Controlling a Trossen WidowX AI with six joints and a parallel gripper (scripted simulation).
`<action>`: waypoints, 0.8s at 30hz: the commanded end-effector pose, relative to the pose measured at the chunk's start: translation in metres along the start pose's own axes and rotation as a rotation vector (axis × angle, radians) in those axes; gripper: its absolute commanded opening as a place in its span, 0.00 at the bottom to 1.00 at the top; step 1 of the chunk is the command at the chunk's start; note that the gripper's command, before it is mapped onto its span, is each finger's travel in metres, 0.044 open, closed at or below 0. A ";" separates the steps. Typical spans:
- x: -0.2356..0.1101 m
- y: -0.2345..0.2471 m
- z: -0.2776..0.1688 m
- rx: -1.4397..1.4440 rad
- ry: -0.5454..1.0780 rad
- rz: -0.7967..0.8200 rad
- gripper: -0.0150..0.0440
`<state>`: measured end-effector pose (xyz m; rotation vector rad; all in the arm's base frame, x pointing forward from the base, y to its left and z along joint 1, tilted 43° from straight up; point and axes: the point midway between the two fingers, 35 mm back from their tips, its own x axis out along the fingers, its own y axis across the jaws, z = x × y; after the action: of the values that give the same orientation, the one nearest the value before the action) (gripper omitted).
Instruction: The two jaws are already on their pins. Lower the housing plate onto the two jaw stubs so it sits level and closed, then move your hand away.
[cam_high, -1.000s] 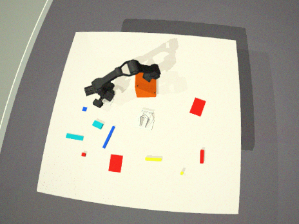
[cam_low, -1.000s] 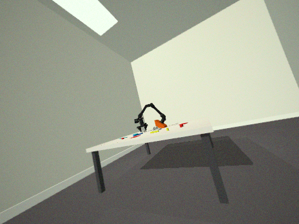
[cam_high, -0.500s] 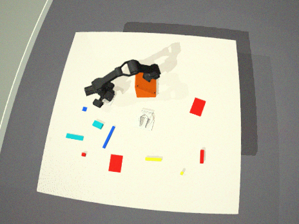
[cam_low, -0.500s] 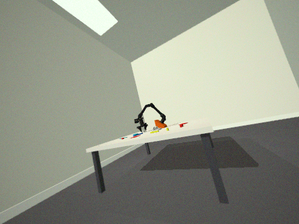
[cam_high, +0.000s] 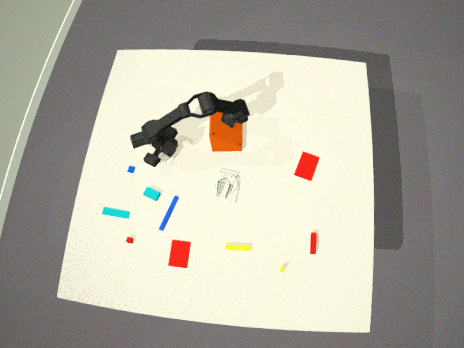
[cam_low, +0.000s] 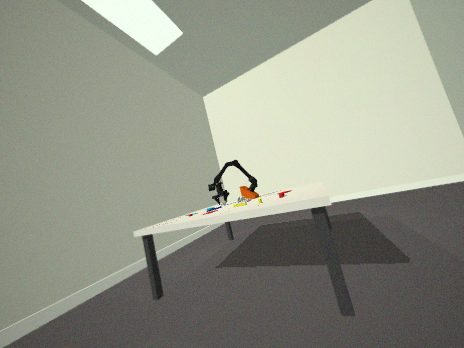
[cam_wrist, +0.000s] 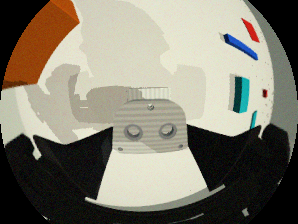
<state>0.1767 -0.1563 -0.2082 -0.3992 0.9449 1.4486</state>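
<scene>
Housing plate (cam_high: 168, 158) (cam_wrist: 150, 125): grey, two round holes facing the wrist camera, well apart from the jaw assembly; whether it touches the counter, I cannot tell.
Tool (cam_high: 161, 153) (cam_low: 221, 198) (cam_wrist: 149, 129): pinching the plate by its opposite sides, black fingers at nine and three o'clock in the wrist view.
Jaw assembly (cam_high: 227, 186): pale, on the counter (cam_high: 330, 295) (cam_low: 230, 218), toward four o'clock from the plate in the top view.
Orange block (cam_high: 226, 137) (cam_low: 248, 193) (cam_wrist: 45, 45): toward two o'clock from the plate, seen from above.
Cyan block (cam_high: 151, 193) (cam_wrist: 241, 94): toward seven o'clock there.
Blue bar (cam_high: 169, 213) (cam_wrist: 241, 46): toward six.
</scene>
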 end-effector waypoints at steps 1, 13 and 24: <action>-0.013 -0.002 -0.001 -0.005 0.007 -0.003 0.85; -0.051 -0.001 -0.001 -0.002 0.006 -0.004 0.85; -0.067 -0.002 0.004 0.021 0.008 -0.005 0.85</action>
<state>0.1872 -0.1988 -0.1605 -0.4049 0.9502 1.4377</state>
